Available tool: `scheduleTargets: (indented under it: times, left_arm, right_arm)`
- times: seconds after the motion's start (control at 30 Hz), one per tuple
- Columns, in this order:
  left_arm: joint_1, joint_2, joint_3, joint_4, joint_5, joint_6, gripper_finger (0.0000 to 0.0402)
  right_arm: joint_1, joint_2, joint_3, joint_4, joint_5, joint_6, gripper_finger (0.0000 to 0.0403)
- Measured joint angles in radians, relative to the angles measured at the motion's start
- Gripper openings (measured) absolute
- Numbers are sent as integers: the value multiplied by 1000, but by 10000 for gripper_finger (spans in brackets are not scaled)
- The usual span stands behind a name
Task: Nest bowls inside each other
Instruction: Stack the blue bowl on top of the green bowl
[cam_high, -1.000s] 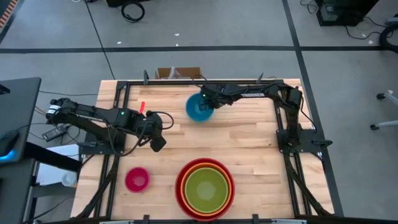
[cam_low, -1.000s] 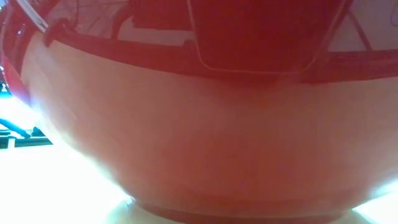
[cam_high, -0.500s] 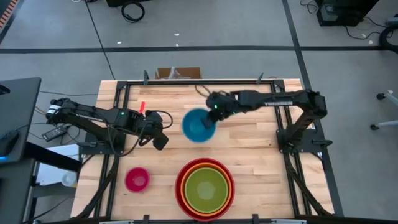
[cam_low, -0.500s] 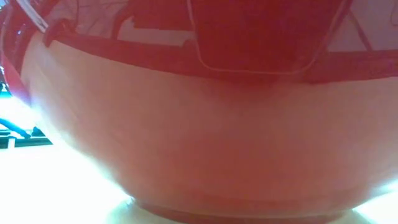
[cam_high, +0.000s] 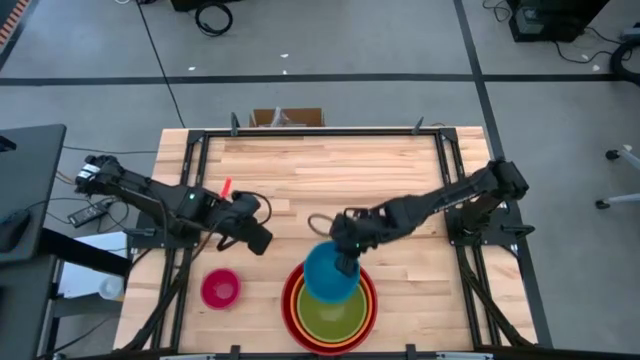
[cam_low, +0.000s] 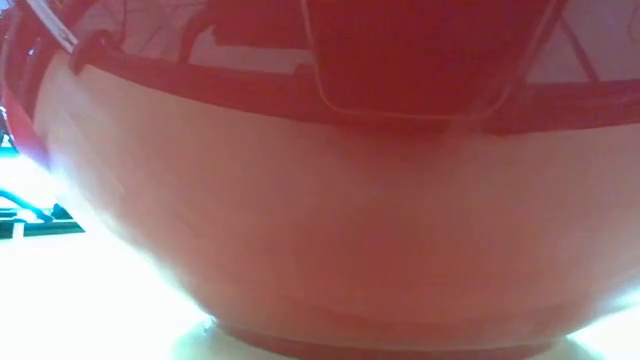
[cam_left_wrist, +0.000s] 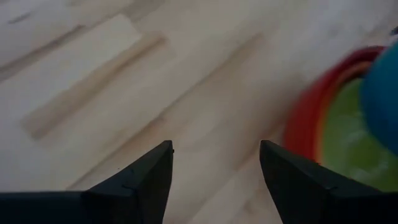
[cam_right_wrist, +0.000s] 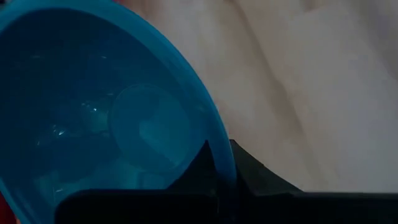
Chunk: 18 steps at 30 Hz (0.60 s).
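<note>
The blue bowl (cam_high: 326, 274) hangs over the stacked bowls at the table's near edge, with my right gripper (cam_high: 346, 262) shut on its rim. The stack has the red bowl (cam_high: 288, 300) outermost, then the orange (cam_high: 366, 292), then the olive-green (cam_high: 330, 315). In the low view the red bowl's wall (cam_low: 320, 200) fills the picture. The small pink bowl (cam_high: 220, 288) rests on its base at the near left. My left gripper (cam_high: 258, 240) hovers open above bare wood, left of the stack (cam_left_wrist: 311, 118). My right gripper holds the blue bowl by its rim (cam_right_wrist: 222, 163), on the side toward the table's right. One finger (cam_right_wrist: 198, 167) is inside the bowl and one (cam_right_wrist: 258, 173) outside. The fingers slant down from the right. The bowl is lifted clear above the green bowl and tilted.
The table's black frame (cam_high: 320, 132) runs along its edges. A small red thing (cam_high: 227, 185) sticks up by my left arm. Bare wood lies across the far half of the table.
My right gripper has carried the blue bowl from the table's far middle toward the near edge and up, turning as it went. The bowl now hangs over the stack. My left gripper has shifted a little toward the near edge and rolled.
</note>
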Motion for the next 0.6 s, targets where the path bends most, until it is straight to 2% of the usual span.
scheduleTargets:
  times: [0.2, 0.47, 0.6]
  left_arm:
    - [-55, 0, 0, 91, -16, 1, 222]
    - [-61, 0, 0, 112, -114, -4, 211]
    - [-59, 0, 0, 103, -114, 4, 211]
  right_arm:
    - [72, 59, 0, 59, -3, -36, 13]
    - [110, 144, 0, 98, 18, -71, 13]
    - [116, 157, 0, 90, 5, -54, 52]
